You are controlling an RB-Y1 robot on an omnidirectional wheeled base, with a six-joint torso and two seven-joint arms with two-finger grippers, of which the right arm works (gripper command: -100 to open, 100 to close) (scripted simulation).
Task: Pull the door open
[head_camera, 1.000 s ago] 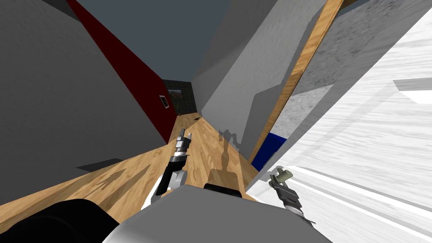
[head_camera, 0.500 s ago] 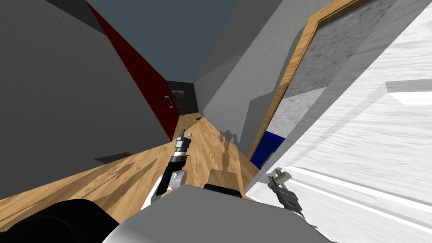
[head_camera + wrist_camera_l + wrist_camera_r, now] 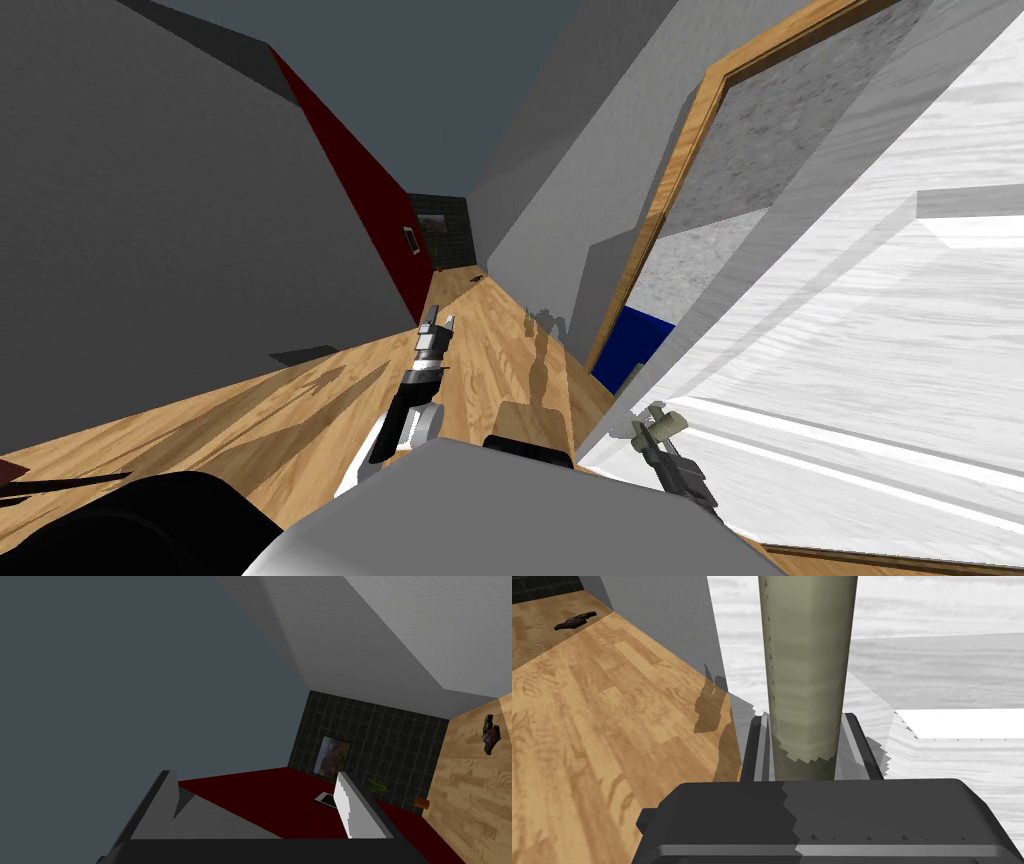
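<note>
While the right gripper (image 3: 807, 726) pinches the olive-green cylindrical door handle (image 3: 807, 661) between its two thin fingers (image 3: 760, 746), one pressed flat against each side of the bar, the white wood-grained door (image 3: 860, 330) stands ajar on the robot's right. Its face is pale, streaked with faint grey grain and crossed by raised panel mouldings. Its thick grey free edge is turned toward the hallway. The handle juts from that face close to the free edge, with the gripper's dark body right behind it.

A light brown wooden door frame (image 3: 665, 210) stands apart from the door's edge. The gap between them shows a mottled grey wall and, low down, a deep blue surface (image 3: 632, 345).

Over the honey-coloured plank floor (image 3: 300, 420), well apart from the door, the left gripper (image 3: 438, 322) points down the hallway. Its fingers are spread and nothing lies between them. A dark red wall (image 3: 370, 210) runs along the left to a dark tiled wall (image 3: 455, 235) bearing a framed picture (image 3: 430, 222). A small dark object (image 3: 574, 621) lies on the floor far down the hall.
</note>
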